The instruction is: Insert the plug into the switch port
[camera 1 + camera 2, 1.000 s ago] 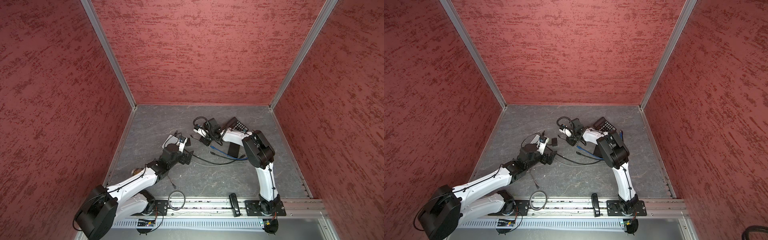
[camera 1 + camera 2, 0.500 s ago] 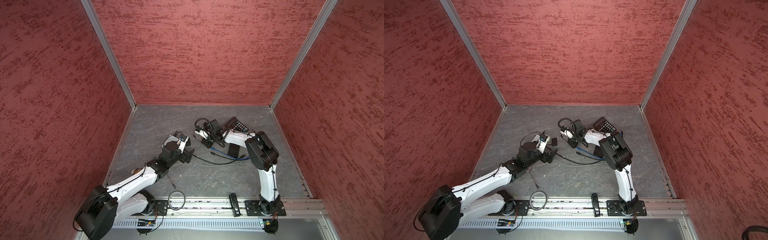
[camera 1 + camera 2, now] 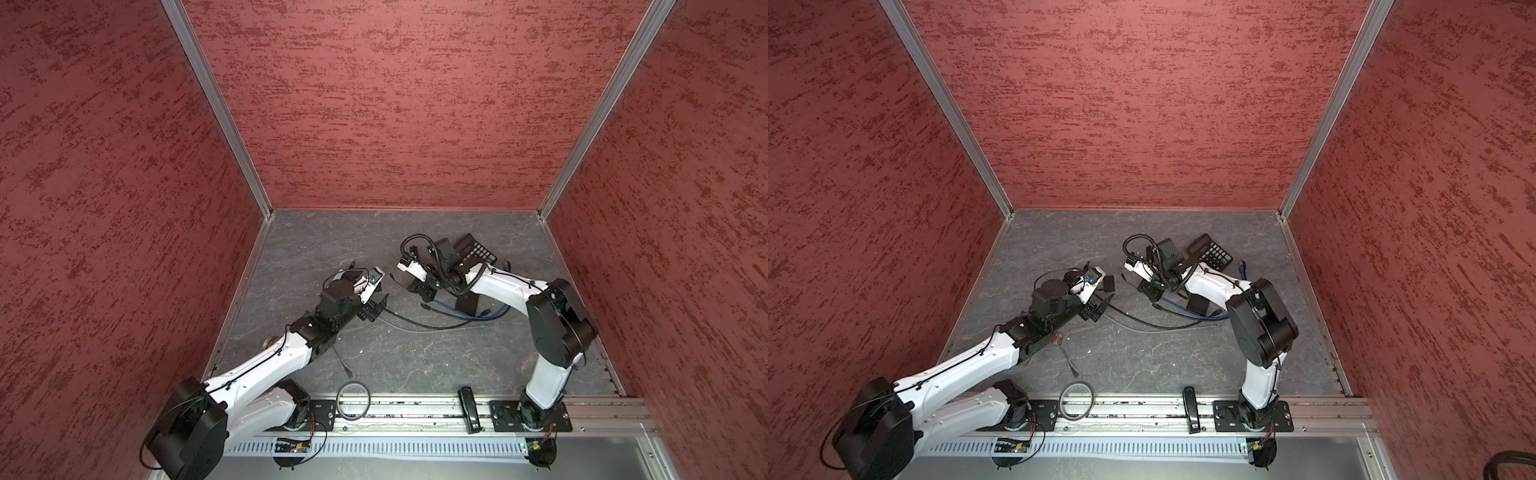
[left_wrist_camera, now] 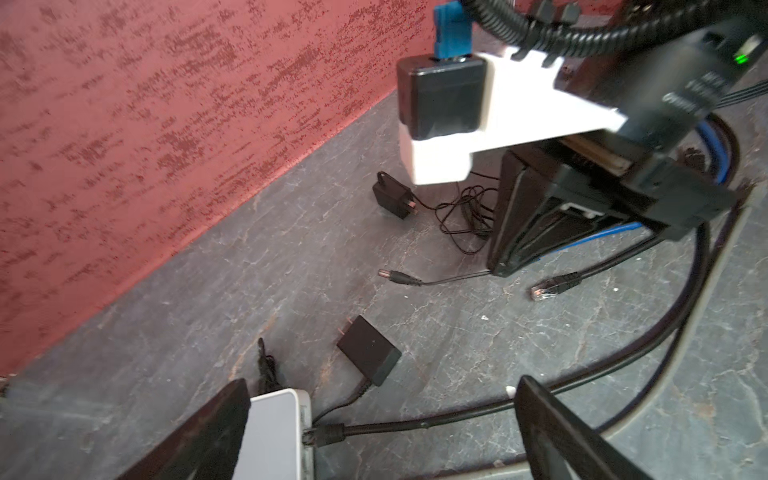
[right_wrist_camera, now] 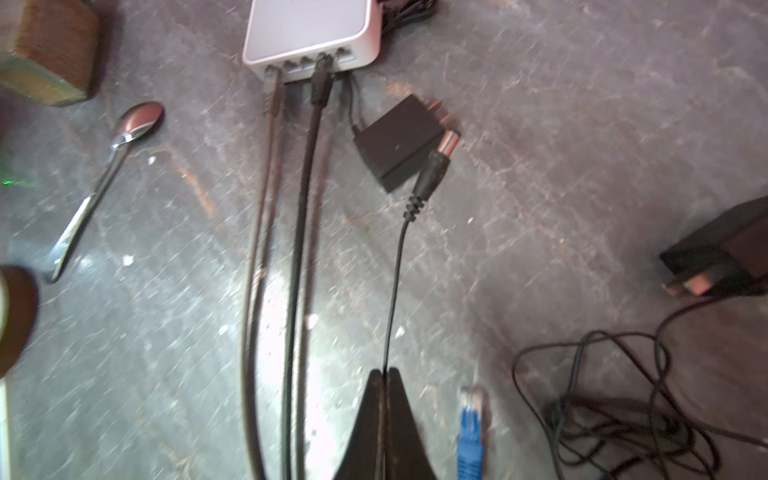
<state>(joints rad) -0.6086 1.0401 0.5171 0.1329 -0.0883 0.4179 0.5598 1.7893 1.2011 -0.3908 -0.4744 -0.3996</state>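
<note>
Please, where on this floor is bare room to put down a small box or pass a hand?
Bare: the strip along the back wall, left of the calculator; and the front patch between the spoon and the right arm. Crowded: the middle, where cables, adapters and the switch lie close together.

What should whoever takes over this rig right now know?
Left gripper: open, beside the white switch, gripping nothing.
Right gripper: shut on the thin cord behind the barrel plug.
The plug's tip points toward the switch but is short of it, over the black adapter.
Done: cord grasped.
Left: bring the plug to its port and push it in. I can't make out which port it fits.
</note>
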